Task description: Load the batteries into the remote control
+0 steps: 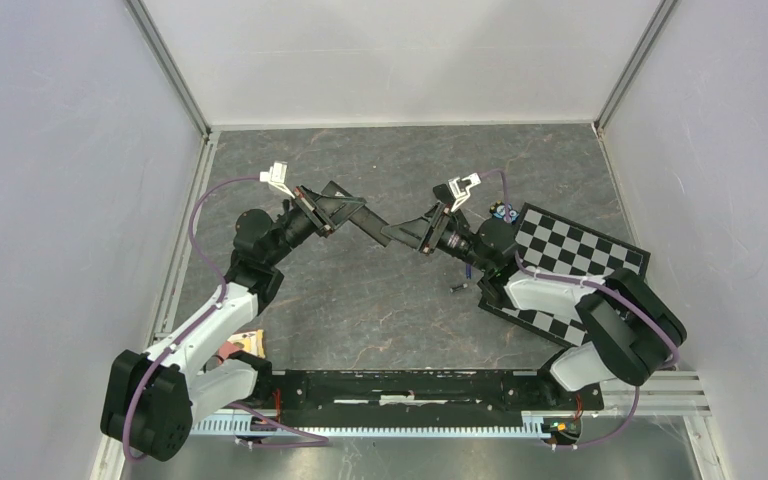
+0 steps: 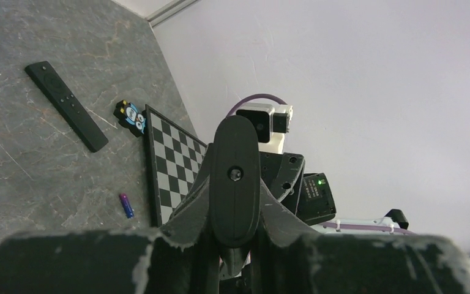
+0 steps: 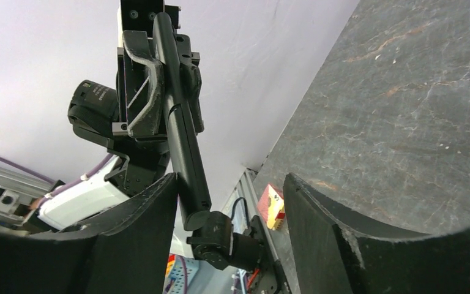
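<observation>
One black remote [image 3: 185, 147] clamped in left gripper [image 1: 345, 212], right gripper [image 3: 229, 180] parted wide, empty

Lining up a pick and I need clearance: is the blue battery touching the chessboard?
Apart. The left wrist view shows a strip of bare table between the blue battery and the near edge of the chessboard.

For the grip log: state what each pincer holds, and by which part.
Left pincer clamps the black remote toward one end; its other end juts free. Right pincer is open, holding nothing.
</observation>
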Robot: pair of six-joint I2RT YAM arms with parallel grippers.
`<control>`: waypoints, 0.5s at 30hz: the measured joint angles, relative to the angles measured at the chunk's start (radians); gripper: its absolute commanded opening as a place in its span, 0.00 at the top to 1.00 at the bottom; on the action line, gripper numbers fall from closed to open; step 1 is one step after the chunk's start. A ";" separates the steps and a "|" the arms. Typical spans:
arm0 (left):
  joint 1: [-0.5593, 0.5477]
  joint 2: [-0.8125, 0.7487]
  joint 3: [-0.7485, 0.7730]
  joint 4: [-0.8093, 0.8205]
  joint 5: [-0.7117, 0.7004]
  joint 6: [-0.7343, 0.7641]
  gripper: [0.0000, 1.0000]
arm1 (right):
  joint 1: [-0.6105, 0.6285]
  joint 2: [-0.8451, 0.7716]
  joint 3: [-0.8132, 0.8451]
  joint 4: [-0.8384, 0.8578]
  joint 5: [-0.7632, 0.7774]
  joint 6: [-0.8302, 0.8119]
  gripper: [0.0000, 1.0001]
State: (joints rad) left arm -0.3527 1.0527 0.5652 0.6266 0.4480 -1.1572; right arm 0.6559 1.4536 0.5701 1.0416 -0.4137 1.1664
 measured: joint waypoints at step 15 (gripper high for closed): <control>0.000 -0.013 0.001 -0.019 -0.042 0.097 0.98 | 0.010 -0.006 -0.067 0.077 0.001 0.149 0.69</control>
State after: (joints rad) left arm -0.3531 1.0393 0.5663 0.6071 0.4061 -1.0607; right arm 0.6659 1.4479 0.5030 1.1183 -0.4129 1.3151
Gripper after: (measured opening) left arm 0.233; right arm 0.314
